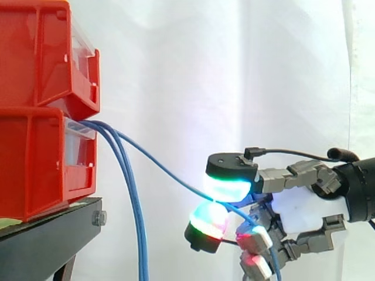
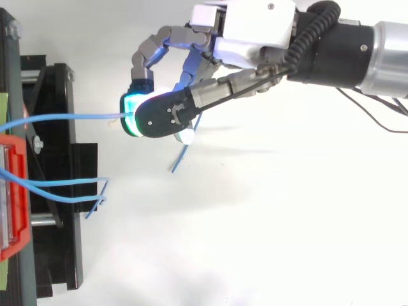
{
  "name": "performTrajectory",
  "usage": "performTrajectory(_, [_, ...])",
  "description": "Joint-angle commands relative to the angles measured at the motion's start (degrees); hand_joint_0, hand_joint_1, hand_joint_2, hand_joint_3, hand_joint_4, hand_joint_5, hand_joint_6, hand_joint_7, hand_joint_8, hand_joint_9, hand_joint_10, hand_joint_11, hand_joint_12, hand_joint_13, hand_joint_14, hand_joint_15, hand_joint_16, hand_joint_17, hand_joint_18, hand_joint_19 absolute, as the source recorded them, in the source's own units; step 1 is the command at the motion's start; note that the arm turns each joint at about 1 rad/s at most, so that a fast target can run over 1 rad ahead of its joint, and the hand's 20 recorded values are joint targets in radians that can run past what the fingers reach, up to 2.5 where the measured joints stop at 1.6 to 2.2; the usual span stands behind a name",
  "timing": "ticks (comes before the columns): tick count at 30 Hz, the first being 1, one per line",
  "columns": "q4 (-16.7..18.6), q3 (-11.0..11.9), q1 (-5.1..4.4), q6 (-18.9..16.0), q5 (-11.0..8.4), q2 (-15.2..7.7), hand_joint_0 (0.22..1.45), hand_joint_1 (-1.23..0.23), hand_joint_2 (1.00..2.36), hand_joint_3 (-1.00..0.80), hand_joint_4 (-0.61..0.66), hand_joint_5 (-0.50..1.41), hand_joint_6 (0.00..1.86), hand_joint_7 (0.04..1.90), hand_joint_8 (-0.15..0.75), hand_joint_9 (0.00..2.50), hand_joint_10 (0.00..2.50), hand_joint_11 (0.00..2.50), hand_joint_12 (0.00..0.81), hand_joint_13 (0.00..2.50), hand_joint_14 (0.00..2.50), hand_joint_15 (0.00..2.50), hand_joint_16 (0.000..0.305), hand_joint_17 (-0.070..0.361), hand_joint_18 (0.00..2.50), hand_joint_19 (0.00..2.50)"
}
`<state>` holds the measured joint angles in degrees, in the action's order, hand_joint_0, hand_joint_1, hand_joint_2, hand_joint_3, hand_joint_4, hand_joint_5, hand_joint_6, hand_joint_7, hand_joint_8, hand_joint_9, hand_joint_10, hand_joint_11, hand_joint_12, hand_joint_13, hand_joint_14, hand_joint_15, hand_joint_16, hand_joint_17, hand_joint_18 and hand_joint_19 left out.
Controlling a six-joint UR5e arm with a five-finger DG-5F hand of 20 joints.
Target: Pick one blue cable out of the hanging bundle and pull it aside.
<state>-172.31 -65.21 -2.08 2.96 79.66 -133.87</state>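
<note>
Several thin blue cables come out of the lower red bin (image 1: 41,164). Two of them hang almost straight down as a bundle (image 1: 136,216), seen from above (image 2: 57,190) beside the stand. One blue cable (image 1: 158,163) is drawn away from the bundle, slanting right and down to my hand (image 1: 299,205). In the top view this cable (image 2: 70,117) runs taut from the bin to my hand (image 2: 245,29). The hand is shut on it: two glowing green pads (image 1: 227,188) pinch the cable between them. The cable's free end (image 2: 180,159) dangles past the pinch.
Two red bins are stacked, the upper one (image 1: 47,52) on the lower, on a black stand (image 1: 53,234) at the left. A white curtain hangs behind. The arm (image 2: 357,44) enters from the right in both views.
</note>
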Motion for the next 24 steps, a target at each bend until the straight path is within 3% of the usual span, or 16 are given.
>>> performTrajectory(1, [0.05,0.09,0.24,0.11,-0.11,0.63,0.58,-0.72,1.01,-0.12,-0.15,-0.05,0.91,0.96,0.265,1.34,0.02,0.85,0.313,1.20,0.03,0.73,0.058,0.130,0.90,0.50])
performTrajectory(10, [0.05,0.26,0.24,-0.15,-0.29,1.42,0.59,-0.83,1.01,-0.01,-0.23,-0.02,0.89,1.03,0.257,1.43,0.02,0.81,0.316,1.28,0.03,0.75,0.061,0.136,1.01,0.44])
performTrajectory(18, [-0.04,0.26,0.68,-0.50,-0.03,1.42,0.53,-0.81,1.26,-0.05,-0.24,-0.01,0.88,1.05,0.244,1.45,0.02,0.77,0.332,1.28,0.03,0.75,0.062,0.140,1.05,0.43])
performTrajectory(24, [-0.48,0.26,1.64,-0.94,-0.03,1.42,0.52,-0.80,1.29,-0.05,-0.24,0.00,0.88,1.07,0.244,1.44,0.02,0.76,0.338,1.23,0.02,0.74,0.062,0.139,1.04,0.42])
